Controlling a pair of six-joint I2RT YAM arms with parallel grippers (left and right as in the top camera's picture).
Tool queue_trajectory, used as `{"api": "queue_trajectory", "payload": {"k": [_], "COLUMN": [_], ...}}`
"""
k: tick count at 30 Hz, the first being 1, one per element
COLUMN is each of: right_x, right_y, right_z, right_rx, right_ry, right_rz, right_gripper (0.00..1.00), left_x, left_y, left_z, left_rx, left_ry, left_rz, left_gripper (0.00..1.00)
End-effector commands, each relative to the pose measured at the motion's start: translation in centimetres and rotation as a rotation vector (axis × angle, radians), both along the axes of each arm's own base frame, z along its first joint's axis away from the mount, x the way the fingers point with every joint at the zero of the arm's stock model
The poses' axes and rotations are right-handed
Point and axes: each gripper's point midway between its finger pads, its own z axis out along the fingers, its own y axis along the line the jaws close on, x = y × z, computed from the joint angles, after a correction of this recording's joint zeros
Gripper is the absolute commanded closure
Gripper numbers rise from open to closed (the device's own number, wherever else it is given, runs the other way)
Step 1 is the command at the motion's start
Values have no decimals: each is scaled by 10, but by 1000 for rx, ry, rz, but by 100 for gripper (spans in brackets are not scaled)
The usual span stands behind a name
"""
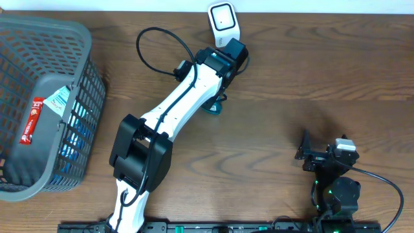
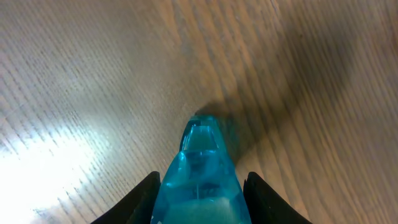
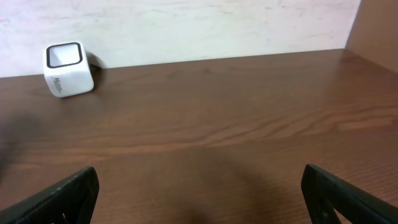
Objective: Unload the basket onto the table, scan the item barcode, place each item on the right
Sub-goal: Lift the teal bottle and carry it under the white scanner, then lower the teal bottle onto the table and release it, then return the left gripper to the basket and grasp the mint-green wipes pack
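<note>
- Pinching a blue translucent item (image 2: 199,171) in our left gripper (image 2: 199,208), we are pressing its two dark fingers (image 2: 138,200) against the item's sides, partly closed around it.
- We are pointing the item's narrow end away from the wrist camera, toward the wooden table (image 1: 310,71), where it is casting a dark shadow; we cannot tell whether the tip is touching the wood.
- From overhead, the item is showing only as a small teal patch under the far end of our left arm (image 1: 184,97), which is reaching diagonally across the middle of the table.
- We are holding the item near the white barcode scanner (image 1: 223,19) but apart from it; the scanner is standing at the far edge of the table, its dark window tilted upward.
- We are resting our right gripper (image 3: 199,199) at the near right side of the table with its jaws spread wide over bare wood, well apart from both the item and the scanner.
- At the left edge, a grey slatted basket (image 1: 87,58) is holding a red packet (image 1: 30,121) and some white and blue packages that we cannot read.
</note>
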Motion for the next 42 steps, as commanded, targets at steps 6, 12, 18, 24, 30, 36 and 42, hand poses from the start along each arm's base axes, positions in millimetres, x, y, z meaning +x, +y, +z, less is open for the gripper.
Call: {"api": "queue_trajectory", "payload": {"k": [6,12,18,24,30,36,42], "right_x": [0,0,0,0,0,0,0], "right_y": [1,1,1,1,1,1,1], "right_z": [-1,-1,-1,-1,-1,-1,-1], "right_rx": [-13,-13,-13,-13,-13,-13,-13], "right_ry": [4,4,4,4,4,4,4], "right_rz": [7,7,7,7,7,7,7], "right_gripper": [1,1,1,1,1,1,1], "left_x": [-4,0,31,52,29,-28,-86], "left_y": [9,9,8,27,106,254,369], "left_z": [-7,-4,39,140,254,315,287], "left_rx": [34,33,16,39,104,237,308], "left_ry": [24,18,-65,-241,-443,-520,-313], "left_rz": [38,14,-153,-394,-416,-92,192], "left_gripper": [39,21,2,2,2,2,2]}}
